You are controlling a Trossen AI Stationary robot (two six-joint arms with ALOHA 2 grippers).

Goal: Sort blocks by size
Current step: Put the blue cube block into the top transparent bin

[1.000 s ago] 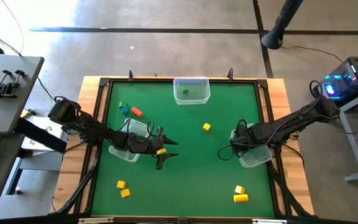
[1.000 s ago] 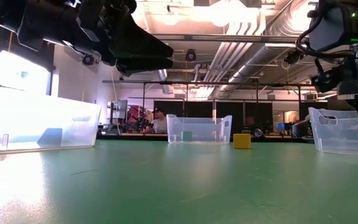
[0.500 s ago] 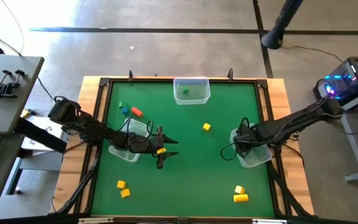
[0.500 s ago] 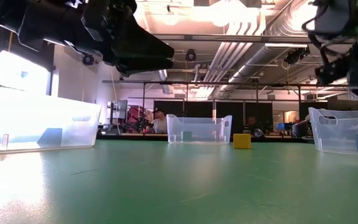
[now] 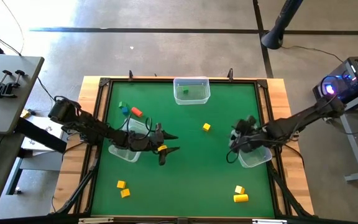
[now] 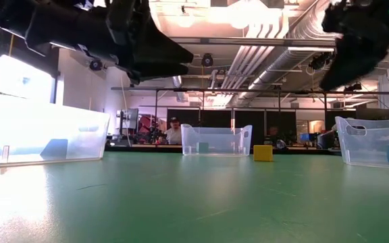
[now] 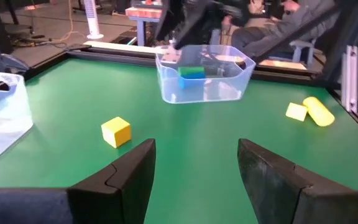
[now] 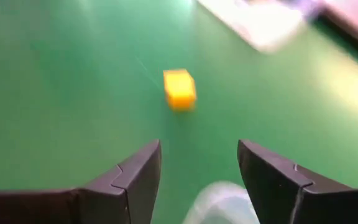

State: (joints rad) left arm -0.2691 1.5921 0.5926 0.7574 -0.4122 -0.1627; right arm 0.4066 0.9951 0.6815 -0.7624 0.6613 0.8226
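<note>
My left gripper point(image 5: 173, 143) point(image 7: 194, 162) hovers open and empty over the mat beside the left clear bin point(image 5: 128, 142), pointing toward the table's right. My right gripper point(image 5: 233, 148) point(image 8: 197, 168) is open and empty above the left rim of the right clear bin point(image 5: 255, 155), which holds a blue and a green block point(image 7: 192, 73). A yellow cube point(image 5: 206, 127) point(image 8: 179, 89) point(image 7: 116, 132) lies on the mat between the two grippers. Green, blue and red-orange blocks point(image 5: 129, 110) lie at the far left. Two yellow blocks point(image 5: 123, 188) lie near left and two more point(image 5: 240, 194) near right.
A third clear bin point(image 5: 191, 90) at the far edge holds a green block point(image 5: 184, 92). A raised dark frame point(image 5: 101, 124) borders the green mat. Open mat lies in the middle and along the near edge. People sit in the room beyond the table point(image 6: 173, 128).
My right gripper has risen from over the right bin and tipped, swinging a little toward the far edge and the yellow cube. My left gripper has shifted slightly toward the far edge. A blue block now shows in the right bin.
</note>
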